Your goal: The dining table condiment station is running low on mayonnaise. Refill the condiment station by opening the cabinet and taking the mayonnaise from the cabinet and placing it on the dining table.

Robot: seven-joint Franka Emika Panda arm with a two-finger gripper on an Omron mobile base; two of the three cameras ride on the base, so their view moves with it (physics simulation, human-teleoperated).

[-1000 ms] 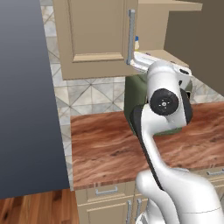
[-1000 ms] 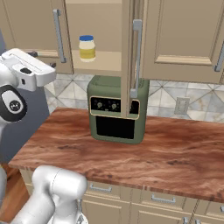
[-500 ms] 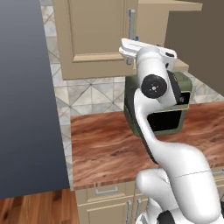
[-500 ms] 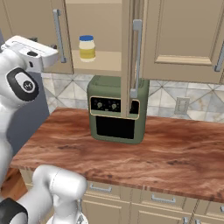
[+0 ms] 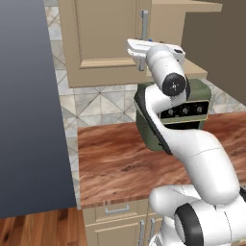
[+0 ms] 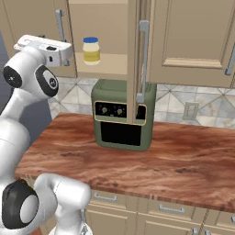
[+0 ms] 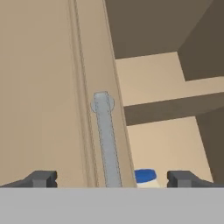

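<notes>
Inside the cabinet [image 6: 110, 41], the mayonnaise [image 6: 91, 50] stood alone on the lower shelf, blue lid up, towards the shelf's left side. One cabinet door [image 6: 137, 55] was swung out edge-on towards the camera in the right base view, its long silver handle [image 6: 142, 62] hanging in front of the green oven [image 6: 121, 114]; the left door [image 6: 43, 36] was closed. The oven sat on the wood worktop [image 6: 160, 160] directly below the open compartment.

The end effector [image 7: 111, 178] was up at cabinet height, just left of the jar in the right base view, its jaws spread wide and grasping nothing. The hand view showed the closed door's handle [image 7: 106, 140] rising between the two fingertips [image 7: 41, 178], with the jar's blue lid [image 7: 145, 176] just right of it and an upper shelf [image 7: 166, 83] above, bare where visible. From the left base view the jar was hidden behind the arm and the closed door [image 5: 103, 38], though the oven's knobs [image 5: 185, 110] showed past the arm.
</notes>
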